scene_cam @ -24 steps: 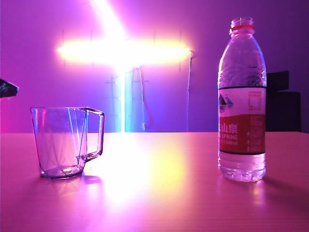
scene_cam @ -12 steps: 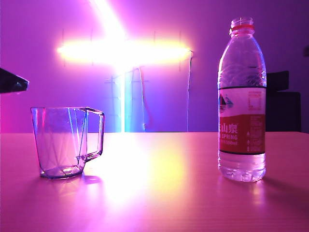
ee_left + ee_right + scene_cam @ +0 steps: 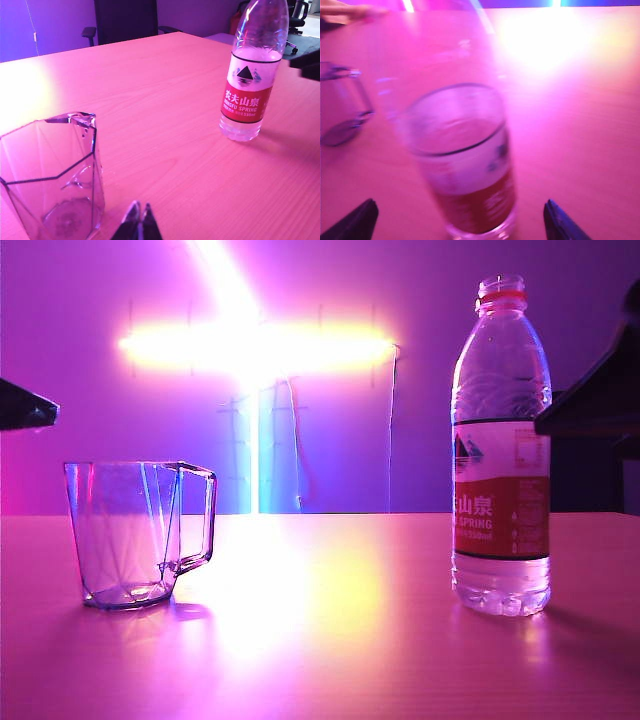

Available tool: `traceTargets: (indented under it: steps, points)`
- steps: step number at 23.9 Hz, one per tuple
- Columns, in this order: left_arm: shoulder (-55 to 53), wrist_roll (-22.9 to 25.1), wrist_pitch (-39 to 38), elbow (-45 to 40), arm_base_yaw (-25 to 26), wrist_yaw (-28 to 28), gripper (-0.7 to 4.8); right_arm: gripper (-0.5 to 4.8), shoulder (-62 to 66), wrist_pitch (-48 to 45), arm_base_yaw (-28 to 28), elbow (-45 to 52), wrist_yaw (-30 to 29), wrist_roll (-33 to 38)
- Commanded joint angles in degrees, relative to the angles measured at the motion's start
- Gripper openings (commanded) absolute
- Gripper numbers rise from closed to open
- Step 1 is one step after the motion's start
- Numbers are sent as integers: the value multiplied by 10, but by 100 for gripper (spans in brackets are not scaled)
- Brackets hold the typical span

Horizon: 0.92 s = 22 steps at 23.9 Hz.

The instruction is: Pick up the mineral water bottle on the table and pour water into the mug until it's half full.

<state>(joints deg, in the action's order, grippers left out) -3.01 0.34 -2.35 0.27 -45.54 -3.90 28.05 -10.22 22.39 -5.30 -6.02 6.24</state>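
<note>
Lining up on the bottle [image 3: 465,165]
My right gripper [image 3: 457,220] gapes wide around it, left gripper [image 3: 138,220] pinched; a crooked close could topple it.

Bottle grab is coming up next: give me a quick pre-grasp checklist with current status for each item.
1. Mineral water bottle upright on the table: ok.
2. Bottle cap off: ok, the neck is open.
3. Right claw open, fingertips either side of the bottle, not yet touching: ok.
4. Mug upright, appears empty, well apart from the bottle: ok.
5. Left claw shut, beside the mug, holding nothing: ok.
6. Right claw height on the bottle: ok, level with the upper part of the label.
</note>
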Motion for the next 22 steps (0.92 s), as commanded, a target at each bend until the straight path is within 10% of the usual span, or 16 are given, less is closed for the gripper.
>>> traceTargets:
  steps: [1,22]
  points:
    - [0,-2,7,2,0,1,-2,479,100,-135,1,-3,-16,-34]
    - [0,-2,7,2,0,1,-2,479,569,-574,4,-37,-46,-17]
